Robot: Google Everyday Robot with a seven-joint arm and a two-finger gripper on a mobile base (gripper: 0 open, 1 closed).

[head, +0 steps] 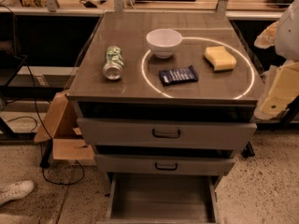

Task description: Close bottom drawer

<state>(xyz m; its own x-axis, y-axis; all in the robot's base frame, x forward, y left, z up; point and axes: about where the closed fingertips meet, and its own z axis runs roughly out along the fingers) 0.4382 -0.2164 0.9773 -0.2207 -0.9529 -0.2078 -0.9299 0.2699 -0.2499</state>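
The slim grey metal bottom drawer (161,202) stands pulled out, low and left of the cream gripper (276,96). The gripper hangs beside the right edge of the grey cabinet (126,85), and it is open. Speckled floor (261,190) lies below the gripper. Up-left, a round white bowl (164,42) sits well apart.

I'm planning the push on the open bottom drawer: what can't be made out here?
Camera view:
- bottom drawer: front panel and handle cut off by the lower frame edge.
- claw, right of the cabinet: partly cut off by the right frame edge.
- blue packet: print too small to read.
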